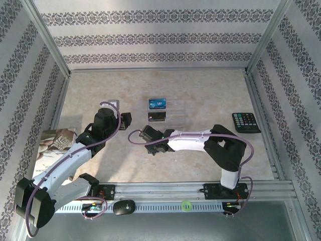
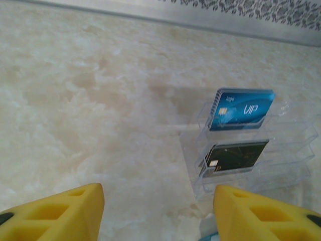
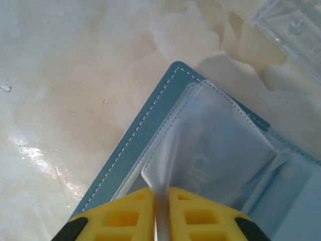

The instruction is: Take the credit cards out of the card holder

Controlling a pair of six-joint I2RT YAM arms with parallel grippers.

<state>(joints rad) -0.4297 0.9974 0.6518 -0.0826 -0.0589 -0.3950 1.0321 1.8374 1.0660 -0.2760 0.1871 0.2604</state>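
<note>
On the pale stone-look table [image 1: 200, 90], the small teal-blue folding card holder [image 3: 131, 150] lies mid-frame, stretching up and right from the right gripper [image 3: 160, 203], which is pinched shut on its clear pocket [image 3: 215, 140]. The left gripper [image 2: 158, 211] gapes, empty.

The right gripper [image 3: 161, 213] has its yellow jaws pinched on the near edge of a clear pocket [image 3: 215, 145] of the open teal card holder [image 3: 135, 148]. The card holder lies on the marbled table [image 3: 65, 75]. A clear plastic stand [image 3: 296, 35] sits apart, beyond its far corner.
</note>
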